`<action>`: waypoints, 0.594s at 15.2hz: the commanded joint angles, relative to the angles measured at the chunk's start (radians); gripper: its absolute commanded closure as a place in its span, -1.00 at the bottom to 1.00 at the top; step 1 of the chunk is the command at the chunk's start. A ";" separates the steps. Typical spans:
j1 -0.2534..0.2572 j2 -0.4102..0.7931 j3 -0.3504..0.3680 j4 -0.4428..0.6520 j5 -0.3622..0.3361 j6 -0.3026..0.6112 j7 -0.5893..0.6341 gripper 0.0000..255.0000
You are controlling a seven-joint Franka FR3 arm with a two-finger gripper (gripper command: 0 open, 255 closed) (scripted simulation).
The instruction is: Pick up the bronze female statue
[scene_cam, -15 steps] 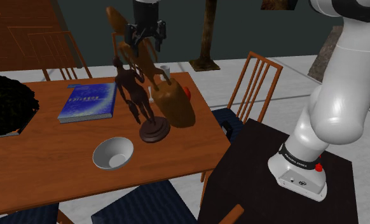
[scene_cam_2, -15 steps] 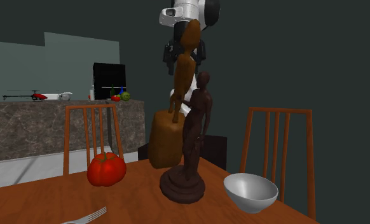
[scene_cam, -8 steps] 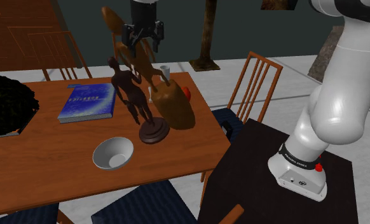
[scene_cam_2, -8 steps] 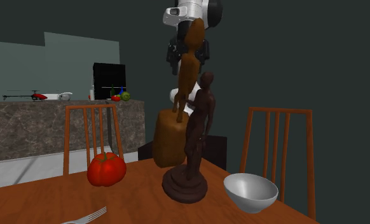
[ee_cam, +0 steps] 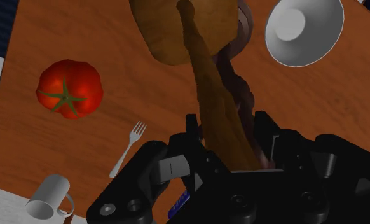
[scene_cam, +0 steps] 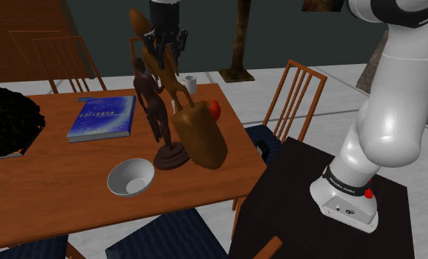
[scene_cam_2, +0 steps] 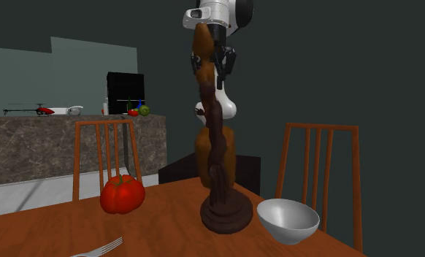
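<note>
Since the earlier frames, the block base of the bronze statue (scene_cam: 199,136) has swung toward the near edge of the bench (scene_cam: 73,187). The dark figure (scene_cam: 155,110) beside it is now leaning. Items follow in order from the shoulder view's left. A black mass (scene_cam: 6,121) lies at the bench's edge on that side. A blue book (scene_cam: 102,118) lies flat toward the far edge. A grey bowl (scene_cam: 129,176) sits toward the near edge. The dark figure stands on its round foot just past the bowl. The bronze statue hangs tilted, close against that figure. A mug (scene_cam: 191,79) and a tomato (scene_cam: 215,109) stand behind it near the far corner. Whether the block base clears the bench cannot be determined. The pincer (ee_cam: 228,122) is closed on the statue's slim upper body, one finger on each side. Expect a rigid, smooth, bottom-heavy object. Most of the mass appears to sit in the block, so a high grip lets it pivot and swing. A hold lower on the torso, nearer the block, would likely resist rotation better. Keep the load off the dark figure, which looks easy to topple.
</note>
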 commanded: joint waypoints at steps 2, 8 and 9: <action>0.004 0.026 0.003 0.030 0.004 -0.045 -0.002 1.00; 0.011 0.049 0.004 0.143 -0.001 -0.136 -0.002 1.00; 0.013 0.054 0.004 0.164 -0.003 -0.152 -0.002 1.00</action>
